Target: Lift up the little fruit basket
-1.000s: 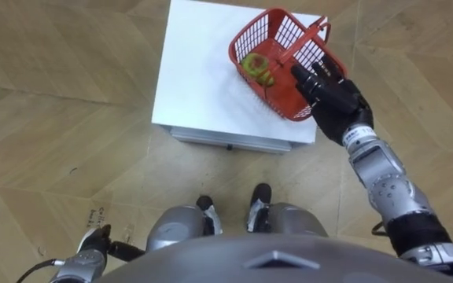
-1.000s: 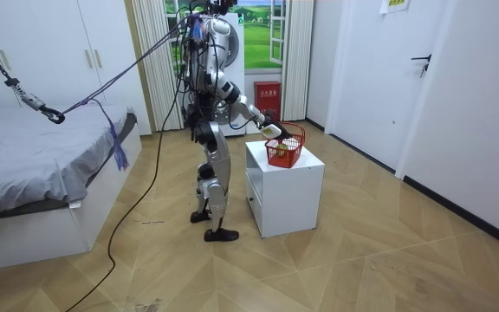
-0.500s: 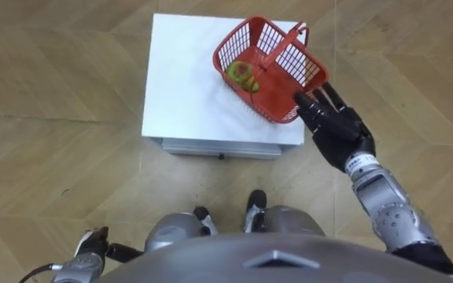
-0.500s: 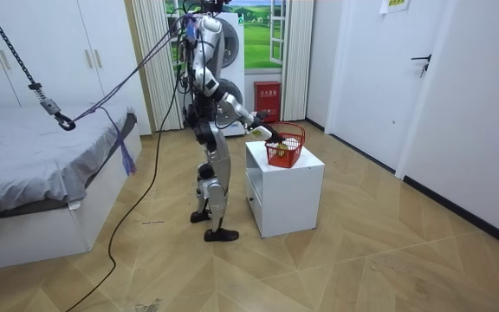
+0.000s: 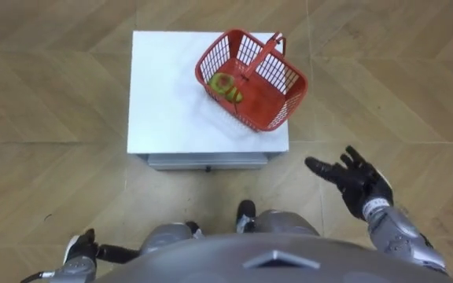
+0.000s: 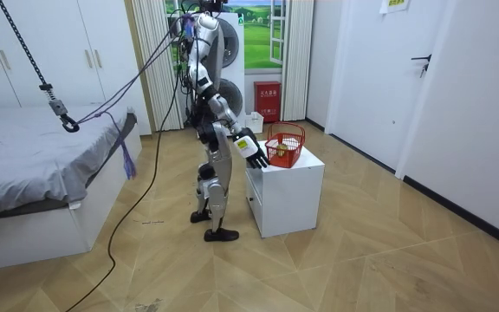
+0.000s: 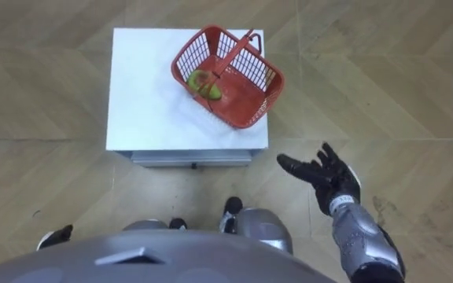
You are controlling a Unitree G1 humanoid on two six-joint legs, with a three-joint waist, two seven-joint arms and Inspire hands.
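Here, going left to right in the head camera's view, I find my left hand [image 5: 79, 251] low at my side at about hip height, well apart from everything; I cannot tell how its fingers are set. Next comes the white cabinet [image 5: 167, 94], standing directly in front of my feet, so its top is within arm's reach. On that top, toward the far right corner, sits the red fruit basket [image 5: 250, 79], resting on its base with its handle [image 5: 259, 55] arched up over the middle, which leaves it free to hook from above. Inside the basket, at its left end, lies a yellow-green fruit [image 5: 225, 85]. Farthest right, my right hand [image 5: 351, 179] hangs in the air over the floor, fingers spread and relaxed, gripping nothing. The basket lies ahead of those fingertips and to their left, clearly apart, with the cabinet's front edge between. In the room view I stand upright beside the cabinet, right forearm raised toward it.
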